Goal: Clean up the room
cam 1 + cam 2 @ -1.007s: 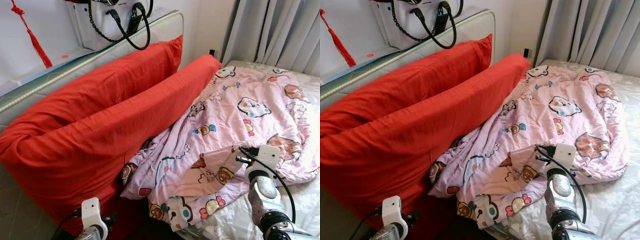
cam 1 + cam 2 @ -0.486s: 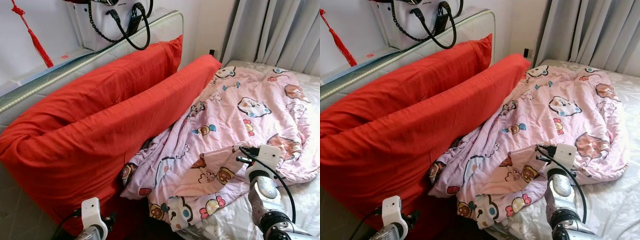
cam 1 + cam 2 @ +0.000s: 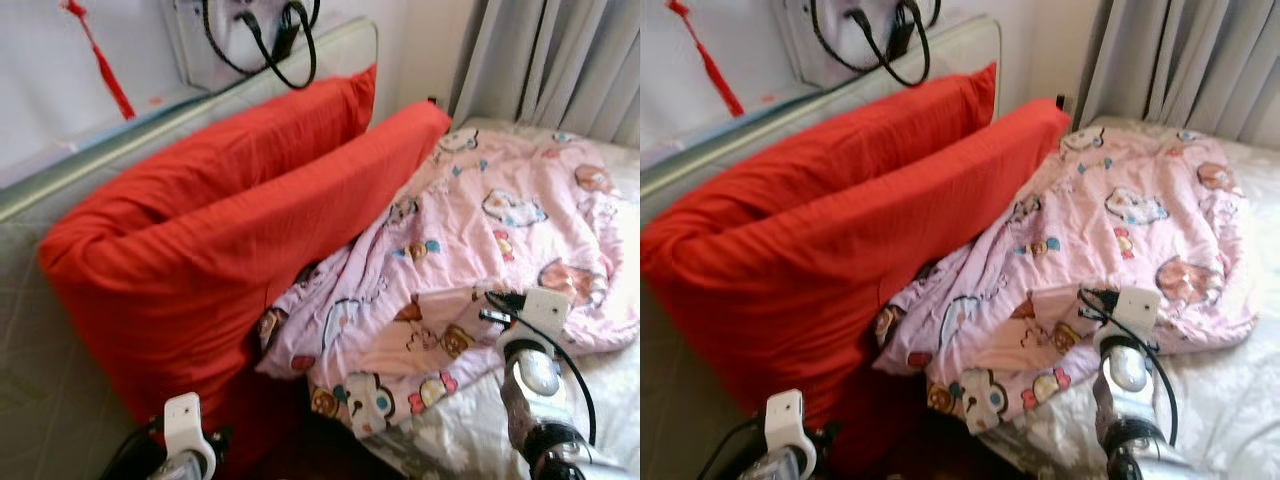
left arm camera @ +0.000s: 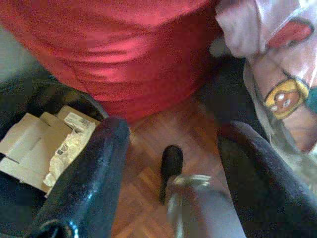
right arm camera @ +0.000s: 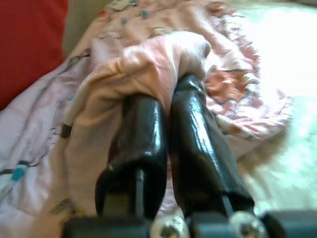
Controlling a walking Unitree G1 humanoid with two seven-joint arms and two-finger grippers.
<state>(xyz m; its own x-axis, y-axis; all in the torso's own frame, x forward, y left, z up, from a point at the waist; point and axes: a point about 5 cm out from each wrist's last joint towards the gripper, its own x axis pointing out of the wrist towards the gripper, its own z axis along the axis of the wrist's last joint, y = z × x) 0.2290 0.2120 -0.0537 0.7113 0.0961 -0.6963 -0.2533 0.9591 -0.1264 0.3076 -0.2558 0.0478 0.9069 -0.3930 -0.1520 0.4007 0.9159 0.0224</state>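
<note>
A pink cartoon-print blanket (image 3: 480,230) lies crumpled across the bed. It runs up against one large folded red cushion (image 3: 220,230) that leans on the padded headboard (image 3: 60,180). My right gripper (image 5: 171,94) is shut on a raised fold of the blanket (image 5: 158,59) near its front edge; the right arm (image 3: 530,370) rises from the lower right. My left gripper (image 4: 173,134) hangs open low beside the bed, over the wooden floor (image 4: 148,198), just below the red cushion (image 4: 124,49).
A bag with black handles (image 3: 262,35) and a red tassel (image 3: 100,60) hang above the headboard. Grey curtains (image 3: 560,60) stand behind the bed. White sheet (image 3: 470,440) shows at the front. Flattened cardboard (image 4: 44,144) lies in a dark bin on the floor.
The whole picture has shifted and blurred, so the camera has moved. The right gripper stays shut on the blanket fold, and the left arm still hangs low.
</note>
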